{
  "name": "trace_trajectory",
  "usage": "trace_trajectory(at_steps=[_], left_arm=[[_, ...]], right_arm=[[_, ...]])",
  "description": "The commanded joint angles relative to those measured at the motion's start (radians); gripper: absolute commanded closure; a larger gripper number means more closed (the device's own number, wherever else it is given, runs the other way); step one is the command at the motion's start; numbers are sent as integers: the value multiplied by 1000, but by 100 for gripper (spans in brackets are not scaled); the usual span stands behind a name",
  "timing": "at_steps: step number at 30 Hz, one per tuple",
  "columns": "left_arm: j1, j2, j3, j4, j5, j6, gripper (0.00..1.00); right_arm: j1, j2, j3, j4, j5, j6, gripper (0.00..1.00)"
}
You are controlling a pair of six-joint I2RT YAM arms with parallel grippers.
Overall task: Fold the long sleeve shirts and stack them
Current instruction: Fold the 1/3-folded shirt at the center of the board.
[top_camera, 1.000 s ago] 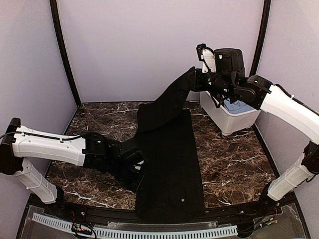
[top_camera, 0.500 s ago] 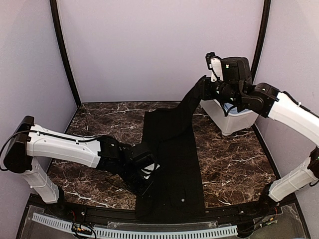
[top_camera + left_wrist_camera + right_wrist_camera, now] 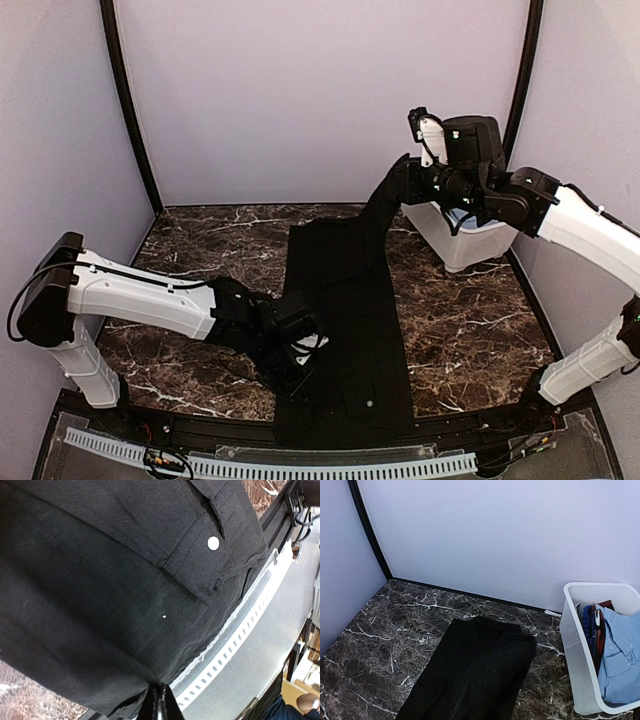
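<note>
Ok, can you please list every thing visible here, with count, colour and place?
table: one, dark brown marble, under everything
black shirt: one, black, flat along the table's middle, far end lifted
bin: one, white, table's far right corner
light blue shirt: one, light blue, inside the bin
other clothes: count unclear, dark, inside the bin
slotted strip: one, white, along the near edge
left gripper: one, black, slightly open at the black shirt's near left edge
right gripper: one, black, shut on the black shirt's lifted end
</note>
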Motion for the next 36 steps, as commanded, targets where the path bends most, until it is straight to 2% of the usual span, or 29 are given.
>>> trace_trajectory(at_steps=[1, 4, 7, 9, 12, 18, 22, 27, 32, 36], left_arm=[[-5, 19, 31, 16, 36, 24, 92], [-4, 22, 39, 21, 37, 28, 83], [-4, 17, 46, 21, 36, 29, 69], [-1, 2, 55, 21, 26, 30, 64], [32, -42, 62, 30, 11, 27, 62], [191, -126, 38, 135, -28, -11, 67], [312, -95, 83, 191, -72, -12, 71], [424, 59, 177, 302, -48, 0, 76], [449, 244, 295, 378, -22, 7, 79], [472, 365, 349, 454, -1, -32, 80]], right_arm=[[-6, -33, 11, 34, -27, -19, 100], [-7, -30, 30, 32, -33, -29, 100], [-7, -23, 47, 28, -36, -38, 100], [-7, -19, 56, 26, -44, -39, 100], [-6, -20, 66, 27, -57, -41, 100], [-6, -18, 91, 26, -85, -57, 100], [-6, -15, 82, 13, -94, -55, 100], [-6, -25, 43, 0, -104, -38, 100], [-4, -37, 34, -16, -131, -24, 100], [-2, -44, 3, -29, -209, -15, 100]])
